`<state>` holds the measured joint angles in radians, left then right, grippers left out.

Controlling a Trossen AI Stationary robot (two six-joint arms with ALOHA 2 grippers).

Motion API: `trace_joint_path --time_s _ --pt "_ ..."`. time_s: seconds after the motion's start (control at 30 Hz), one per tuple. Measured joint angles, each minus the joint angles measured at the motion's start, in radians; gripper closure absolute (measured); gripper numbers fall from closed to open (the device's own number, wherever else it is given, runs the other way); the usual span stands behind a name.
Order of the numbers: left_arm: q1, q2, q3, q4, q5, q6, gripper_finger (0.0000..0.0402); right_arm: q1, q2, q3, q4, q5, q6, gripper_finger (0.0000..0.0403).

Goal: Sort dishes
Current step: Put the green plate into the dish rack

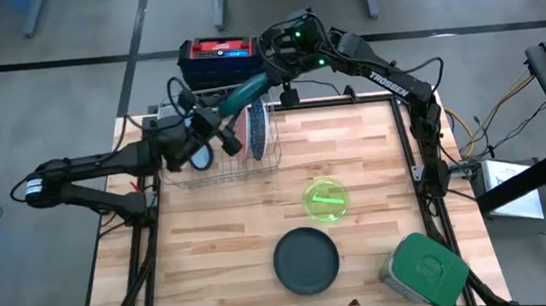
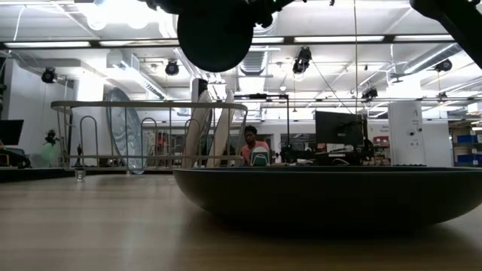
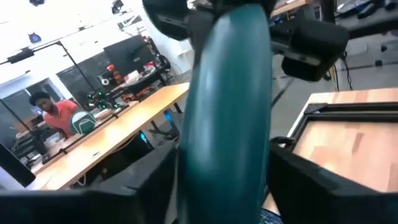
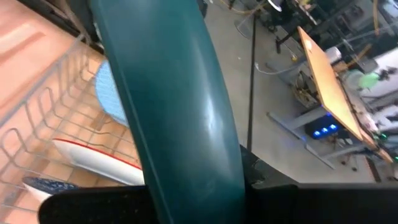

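A pale wooden butcher-block table carries a wire metal dish rack at its far left end, the fixed mark for everything else. Above the rack, two dark arms meet over one dark teal round plate, held on edge in the air. The right gripper, reaching in from the rack's far right, is pinched tight on the plate's rim. The left gripper, coming from the rack's left, has its fingers around the plate's other end; whether they grip it cannot be told. Inside the rack, a light blue plate stands upright. Nearer the viewer than the rack sits a dark grey round plate, and between them a lime green translucent bowl. A square grey container with a green lid sits at the near right corner.
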<state>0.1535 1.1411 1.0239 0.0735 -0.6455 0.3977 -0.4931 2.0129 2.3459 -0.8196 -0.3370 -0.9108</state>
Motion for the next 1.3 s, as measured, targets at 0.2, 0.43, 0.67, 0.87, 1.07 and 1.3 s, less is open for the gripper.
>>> trace_joint_path --time_s 0.2,0.43,0.67,0.87,1.07,1.3 --pt "0.001 0.055 0.017 0.005 -0.063 -0.062 0.0356 0.000 0.000 -0.002 -0.030 -0.037 0.030 0.0343" --pt "-0.023 0.071 0.041 -0.057 -0.244 -0.141 0.0375 -0.009 -0.002 0.000 -0.004 0.067 0.121 0.0286" --pt "-0.121 0.052 0.100 -0.322 -0.608 -0.332 0.0381 -0.070 -0.010 0.002 -0.008 0.290 0.291 0.0247" --pt "-0.221 0.050 0.160 -0.654 -0.795 -0.653 0.0381 -0.133 -0.020 0.004 -0.040 0.288 0.454 0.0232" --pt "-0.236 0.051 0.122 -0.904 -0.801 -0.984 0.0381 -0.178 -0.028 0.004 -0.103 0.289 0.519 0.0235" --pt "-0.232 0.051 0.071 -0.961 -0.718 -1.142 0.0381 -0.176 -0.029 0.003 -0.137 0.279 0.545 0.0233"
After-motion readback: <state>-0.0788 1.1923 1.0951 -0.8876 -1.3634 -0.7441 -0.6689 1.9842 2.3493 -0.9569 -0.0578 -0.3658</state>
